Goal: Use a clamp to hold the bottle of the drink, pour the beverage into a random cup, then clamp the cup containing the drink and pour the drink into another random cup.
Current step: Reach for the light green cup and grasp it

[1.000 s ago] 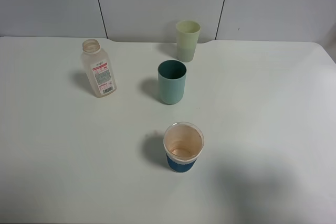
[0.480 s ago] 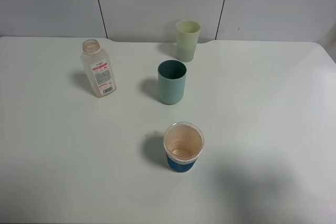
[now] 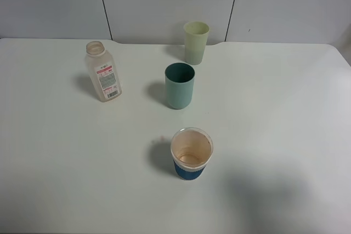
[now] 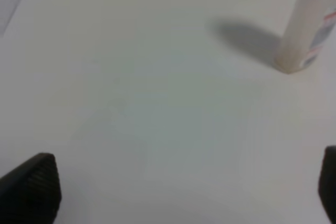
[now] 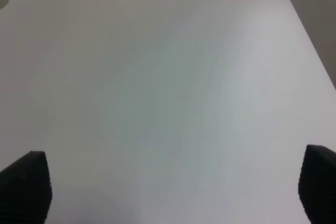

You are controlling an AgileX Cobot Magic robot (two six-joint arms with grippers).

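Note:
The clear capless bottle [image 3: 102, 71] with a white and red label stands upright at the left of the white table; it looks drained, and its lower part shows in the left wrist view [image 4: 308, 35]. The pale yellow-green tumbler [image 3: 196, 43] stands at the back, darker in its lower third. The teal tumbler [image 3: 179, 85] stands in front of it. No beverage shows clearly in either tumbler. Neither arm shows in the exterior high view. My left gripper [image 4: 184, 187] is open and empty, well short of the bottle. My right gripper [image 5: 168, 187] is open and empty over bare table.
A wide paper cup with a blue base [image 3: 191, 153] stands in front of the teal tumbler, with a brownish film inside. The table's right edge [image 5: 310, 35] shows in the right wrist view. A grey panelled wall [image 3: 164, 4] runs behind the table.

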